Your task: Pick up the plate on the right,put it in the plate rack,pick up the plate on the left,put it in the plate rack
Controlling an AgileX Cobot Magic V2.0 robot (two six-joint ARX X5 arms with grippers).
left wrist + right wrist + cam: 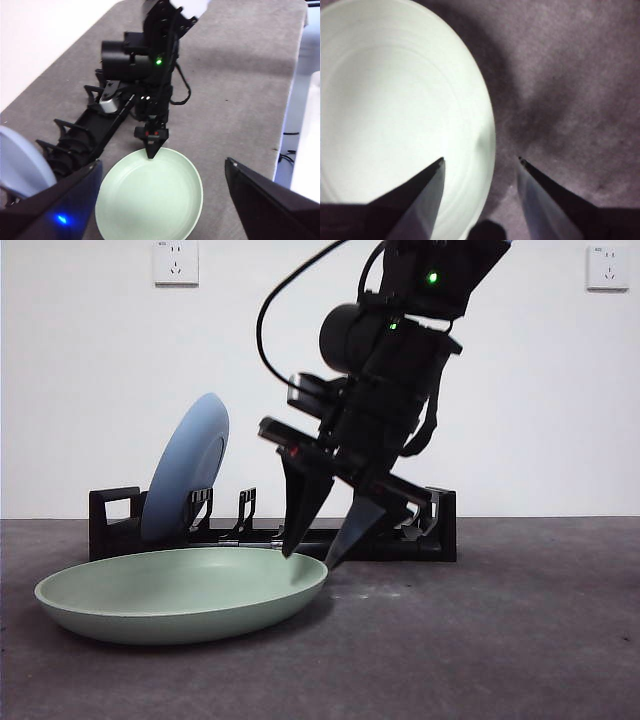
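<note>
In the front view, a green plate [180,595] lies flat on the gray table [480,640], close to the camera. Behind it sits the long black plate rack [270,528], and a blue plate [186,480] stands in it near one end, leaning a little. A big dark arm comes down from the top, and its right gripper [312,558] points down at the edge of the green plate. Its two pointed jaws are spread apart, with one tip over the inside of the plate and the other tip just outside the rim. In the left wrist view, the left gripper [160,200] is high up over the table with its jaws wide apart, and nothing is between them. Below it is the green plate [149,200], and the plate rack [87,132] runs along beside it. The blue plate [22,162] shows at the side, standing in the rack. The other arm's gripper [151,145] reaches down to the far rim of the green plate. In the right wrist view, the right gripper [481,161] is very close to the green plate [395,110]. Its jaws are apart, and the rim of the plate runs between them. One jaw is over the plate and the other is over the table [570,75].
</note>
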